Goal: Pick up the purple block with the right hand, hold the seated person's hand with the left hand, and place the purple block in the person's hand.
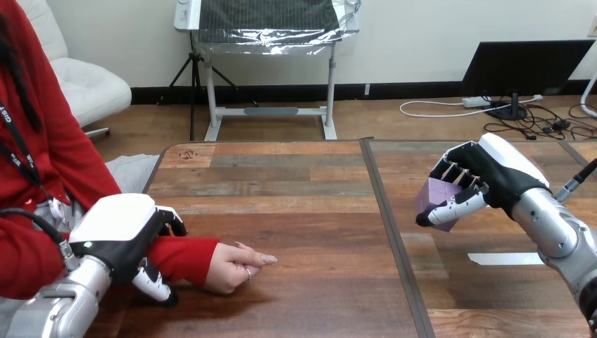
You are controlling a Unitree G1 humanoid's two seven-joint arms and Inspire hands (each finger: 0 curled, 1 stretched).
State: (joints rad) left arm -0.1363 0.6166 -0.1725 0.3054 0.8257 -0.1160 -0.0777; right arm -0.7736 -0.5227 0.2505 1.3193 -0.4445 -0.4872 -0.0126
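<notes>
At the right of the desk [303,204], the right hand [486,179] has its fingers and thumb curled round the purple block [435,193]. Near the left edge, the left hand [120,229] is closing round the person's red-sleeved forearm, which rests on the desk, well apart from the block.

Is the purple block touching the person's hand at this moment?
Apart. The head view shows the purple block clasped in the right hand, with a stretch of table between it and the person's hand.
</notes>
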